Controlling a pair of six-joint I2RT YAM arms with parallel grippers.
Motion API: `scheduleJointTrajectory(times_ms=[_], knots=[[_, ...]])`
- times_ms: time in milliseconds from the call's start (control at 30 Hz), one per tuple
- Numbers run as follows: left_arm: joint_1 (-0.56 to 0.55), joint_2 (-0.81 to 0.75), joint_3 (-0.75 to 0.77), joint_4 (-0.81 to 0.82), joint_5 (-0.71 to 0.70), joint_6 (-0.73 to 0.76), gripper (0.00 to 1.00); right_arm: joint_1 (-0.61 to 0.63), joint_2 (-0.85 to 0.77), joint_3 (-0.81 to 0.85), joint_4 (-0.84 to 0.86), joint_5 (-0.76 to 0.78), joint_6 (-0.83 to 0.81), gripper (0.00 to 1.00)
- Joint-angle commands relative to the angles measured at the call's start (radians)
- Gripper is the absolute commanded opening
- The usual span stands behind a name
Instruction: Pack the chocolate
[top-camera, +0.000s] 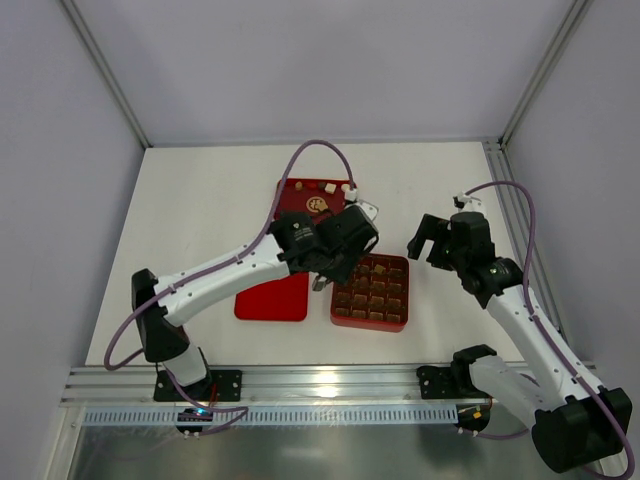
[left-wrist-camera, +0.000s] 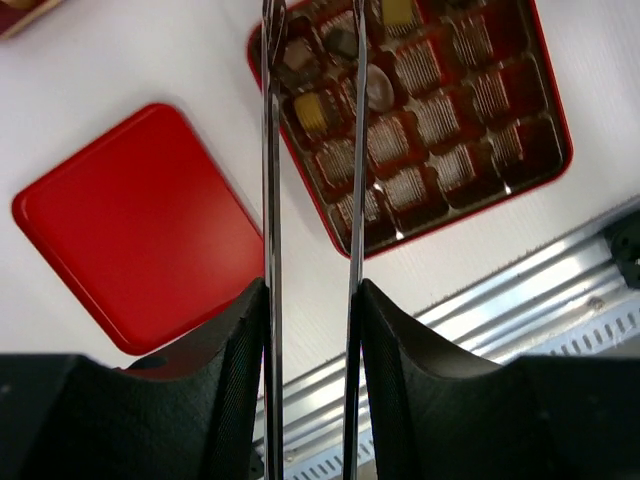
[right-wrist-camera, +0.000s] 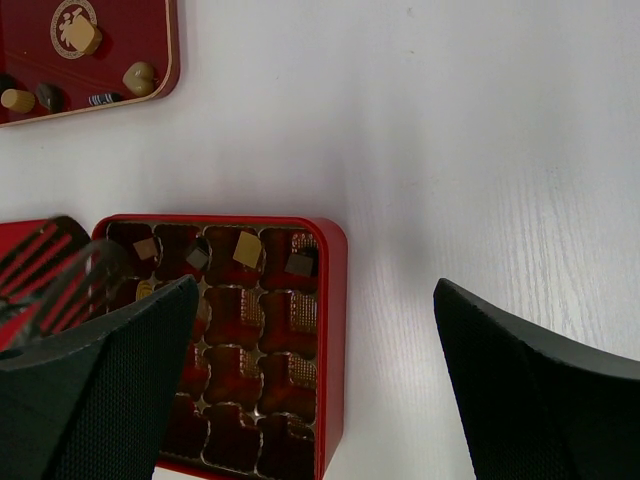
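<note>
My left claw (left-wrist-camera: 314, 12) is a pair of long, thin metal blades that stand narrowly apart and parallel, with cells of the box showing through the gap between them. It hangs over one corner of a red gridded box (right-wrist-camera: 335, 330), directly above the few cells that are filled. The chocolate (right-wrist-camera: 247, 248) is in two places. A handful of small tan, yellow and dark brown pieces sit one to a cell in the row of the box under and just beside these blade tips. The other cells, spreading away to the right of the blades, show only ribbed gold liners. More pieces lie loose on a red tray (right-wrist-camera: 130, 30) with a gold emblem, which sits on the tabletop (right-wrist-camera: 450, 150) beyond both claws and apart from the box. Among them are a tan cube, a tan heart and a couple of dark ones. A flat red lid (left-wrist-camera: 140, 220) with rounded corners lies on the tabletop to the left of my left claw, close beside the box but not touching it. My right claw (right-wrist-camera: 315, 288) is spread wide with nothing in it. It hovers above the tabletop over the box's right edge, so the box lies below it and to its left, with bare white surface to its right.
</note>
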Motion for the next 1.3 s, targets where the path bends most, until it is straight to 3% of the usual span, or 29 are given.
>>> scheduleJointTrajectory(times_ms=[0, 167, 400, 667, 1267], knots=[[0.106, -0.013, 0.079, 0.007, -0.048, 0.046, 0.4, -0.003, 0.005, 0.038, 0.018, -0.008, -0.011, 1.0], [0.288, 0.04, 0.129, 0.047, -0.012, 0.109, 0.42, -0.003, 0.018, 0.044, 0.021, -0.025, -0.025, 1.0], [0.434, 0.242, 0.29, 0.044, 0.036, 0.19, 0.42, -0.003, 0.037, 0.045, 0.039, -0.054, -0.033, 1.0], [0.482, 0.435, 0.473, -0.005, 0.074, 0.227, 0.43, -0.003, 0.034, 0.042, 0.041, -0.051, -0.039, 1.0], [0.496, 0.477, 0.461, -0.033, 0.108, 0.281, 0.44, -0.003, 0.025, 0.025, 0.041, -0.054, -0.028, 1.0]])
